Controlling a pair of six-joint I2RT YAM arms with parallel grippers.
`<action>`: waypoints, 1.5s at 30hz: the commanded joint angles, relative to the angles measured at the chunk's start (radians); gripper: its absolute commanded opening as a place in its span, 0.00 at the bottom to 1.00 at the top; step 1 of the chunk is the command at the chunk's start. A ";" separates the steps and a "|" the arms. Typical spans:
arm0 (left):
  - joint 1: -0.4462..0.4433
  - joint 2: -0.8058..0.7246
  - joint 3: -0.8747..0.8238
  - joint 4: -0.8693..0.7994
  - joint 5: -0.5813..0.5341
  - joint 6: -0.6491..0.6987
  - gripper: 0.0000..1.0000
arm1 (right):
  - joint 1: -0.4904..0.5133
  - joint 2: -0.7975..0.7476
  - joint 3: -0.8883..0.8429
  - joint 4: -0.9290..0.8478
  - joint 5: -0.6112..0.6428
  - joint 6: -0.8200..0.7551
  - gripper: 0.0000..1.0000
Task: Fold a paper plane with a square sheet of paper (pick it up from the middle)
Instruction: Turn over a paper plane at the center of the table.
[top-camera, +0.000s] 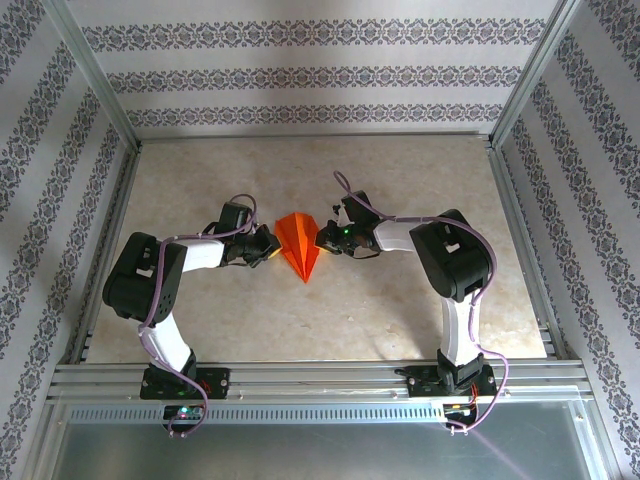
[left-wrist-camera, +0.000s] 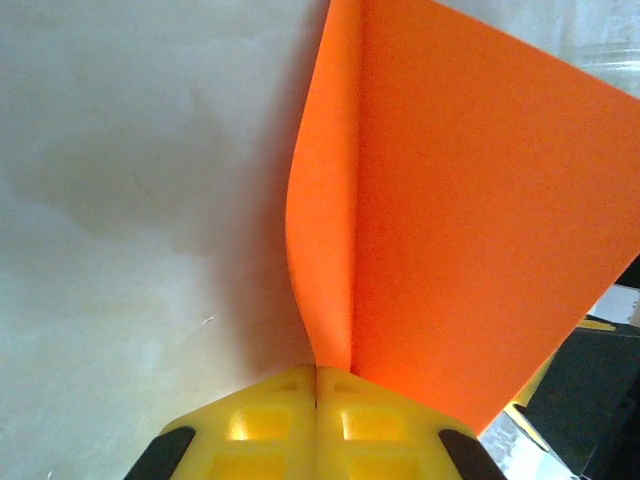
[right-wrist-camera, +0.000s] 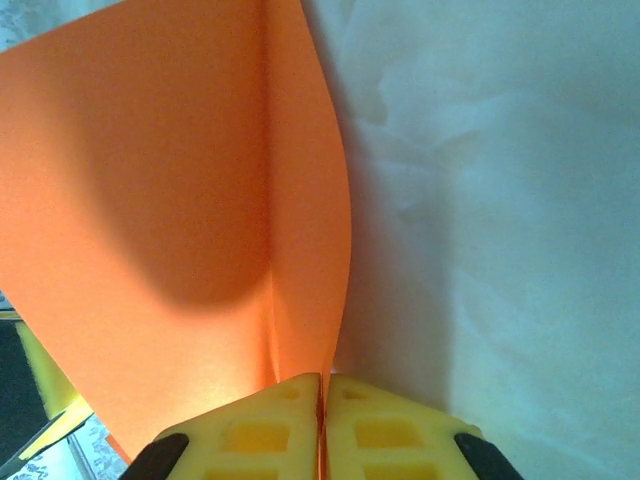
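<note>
The surface (top-camera: 400, 310) is pale beige with a faint marbled pattern. Walls (top-camera: 320, 75) stand at its left, right and far sides, covered with wallpaper in white bands and dark floral bands. A slanted metal post (top-camera: 90, 70) rises at the far left corner and a second post (top-camera: 537, 70) at the far right. Along the near edge run grey metal rails (top-camera: 320, 378). Nearer still lies a perforated strip (top-camera: 320, 412), then a dull metal sheet (top-camera: 320, 450).

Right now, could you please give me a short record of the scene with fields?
Object: orange paper, folded to a point facing the arm bases
Left hand: shut, pinching the paper's left side
Right hand: shut, pinching the paper's right side
Surface: beige table
Paper touching table: cannot tell
</note>
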 joint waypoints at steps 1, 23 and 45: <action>-0.015 -0.002 -0.016 0.045 -0.018 -0.016 0.00 | -0.003 -0.022 -0.017 0.010 0.017 0.015 0.11; -0.014 0.032 0.061 -0.087 0.000 0.076 0.00 | -0.022 0.032 0.062 -0.012 -0.064 -0.023 0.16; -0.014 0.027 0.078 -0.136 -0.005 0.108 0.00 | -0.009 -0.018 0.026 0.079 -0.080 -0.056 0.39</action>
